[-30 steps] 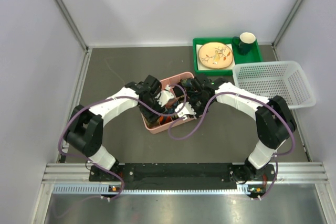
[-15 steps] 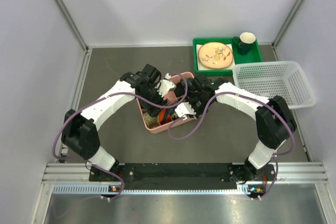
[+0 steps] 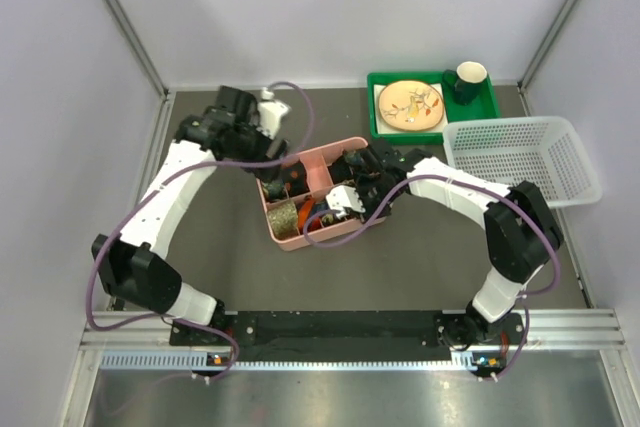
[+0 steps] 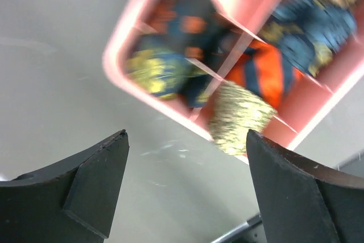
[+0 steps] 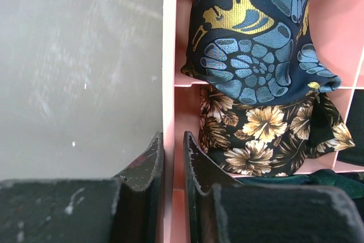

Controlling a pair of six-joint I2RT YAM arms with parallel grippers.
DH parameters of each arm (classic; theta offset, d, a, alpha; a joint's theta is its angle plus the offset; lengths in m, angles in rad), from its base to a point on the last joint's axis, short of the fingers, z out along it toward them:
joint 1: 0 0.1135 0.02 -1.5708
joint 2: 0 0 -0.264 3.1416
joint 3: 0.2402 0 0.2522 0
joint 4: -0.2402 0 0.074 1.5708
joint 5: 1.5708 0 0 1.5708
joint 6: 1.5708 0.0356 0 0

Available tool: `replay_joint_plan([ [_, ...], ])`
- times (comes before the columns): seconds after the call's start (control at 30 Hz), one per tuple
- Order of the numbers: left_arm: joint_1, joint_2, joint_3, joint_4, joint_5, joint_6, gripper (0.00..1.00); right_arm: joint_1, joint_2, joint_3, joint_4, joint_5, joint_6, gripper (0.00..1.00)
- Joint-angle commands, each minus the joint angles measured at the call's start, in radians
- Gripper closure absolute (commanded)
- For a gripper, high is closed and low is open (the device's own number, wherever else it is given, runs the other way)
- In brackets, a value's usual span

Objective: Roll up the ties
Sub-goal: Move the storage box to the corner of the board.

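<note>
The olive-tan speckled tie (image 3: pixel 283 217) sits rolled up in a near-left compartment of the pink divided box (image 3: pixel 330 152). In the left wrist view the tie (image 4: pixel 239 115) rests at the edge of the box (image 4: pixel 122 69), apart from my fingers. My left gripper (image 3: pixel 268 119) is open and empty, raised above the table behind and left of the box; it also shows in the left wrist view (image 4: pixel 185 140). My right gripper (image 5: pixel 173 146) is shut on the pink box's outer wall (image 5: pixel 169 55), on the box's right side (image 3: pixel 350 175).
Other rolled ties fill the box: a blue-and-gold one (image 5: pixel 256 32), a dark floral one (image 5: pixel 267 129), an orange-and-navy one (image 4: pixel 264 72). A green tray (image 3: pixel 385 132) with a plate (image 3: pixel 410 104) and a green mug (image 3: pixel 468 80) stands at the back right, beside a white mesh basket (image 3: pixel 520 159).
My left arm has lifted out of the box and swung back to the far left, jaws open. The olive-tan roll now shows in its compartment. The right gripper has stayed on the box wall.
</note>
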Motion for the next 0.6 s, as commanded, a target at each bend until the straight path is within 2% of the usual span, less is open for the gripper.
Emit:
replay_joint_plan([
  [0.0,0.133,-0.017,0.11,0.004,0.063,-0.034,0.11,0.011,0.05,0.077,0.046,-0.037,0.207,1.0],
  [0.27,0.248,-0.038,0.121,0.008,0.071,-0.054,0.05,0.01,0.192,0.224,0.162,0.088,0.307,1.0],
  [0.5,0.285,-0.097,0.035,0.024,0.068,-0.057,0.01,-0.022,0.34,0.365,0.233,0.133,0.318,1.0],
  [0.57,0.29,-0.112,0.022,0.028,0.069,-0.06,0.01,-0.033,0.414,0.455,0.224,0.156,0.335,1.0],
])
